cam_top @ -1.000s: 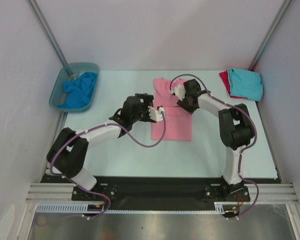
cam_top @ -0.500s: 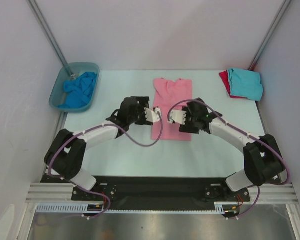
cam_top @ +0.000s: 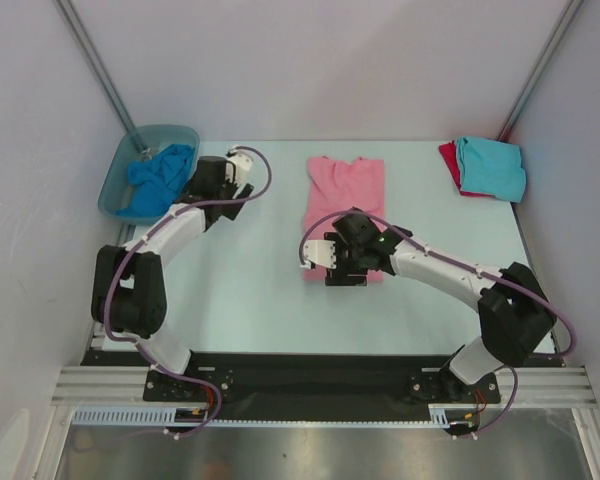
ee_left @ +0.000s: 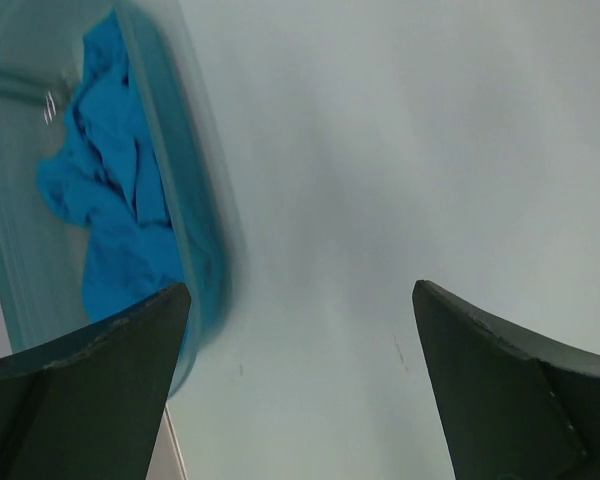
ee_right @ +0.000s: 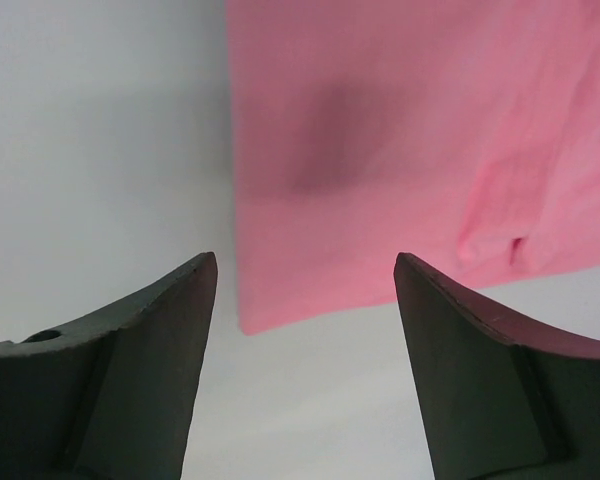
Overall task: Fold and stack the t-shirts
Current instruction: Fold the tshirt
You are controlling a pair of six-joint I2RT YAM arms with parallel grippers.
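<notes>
Pink cloth marks the centre of the frame in the top view: the pink t-shirt, folded into a long narrow rectangle, lies flat on the pale worktop with its neckline toward the far wall.

Upper right of the frame: the turquoise t-shirt, folded, rests on top of the red t-shirt, of which only a strip shows along the left side.

Upper left of the frame: the blue t-shirt lies crumpled inside the translucent plastic tub.

Right hand: over the near end of the pink t-shirt. In the right wrist view its two dark fingers stand well apart with nothing between them; the near left corner of the pink t-shirt shows in the gap, lying on the worktop and ungripped. A small pucker shows in the cloth at right.

Left hand: just beside the tub, over bare worktop. In the left wrist view its fingers are spread fully wide and hold nothing; the tub wall and the blue t-shirt fill the upper left of that view, somewhat blurred.
</notes>
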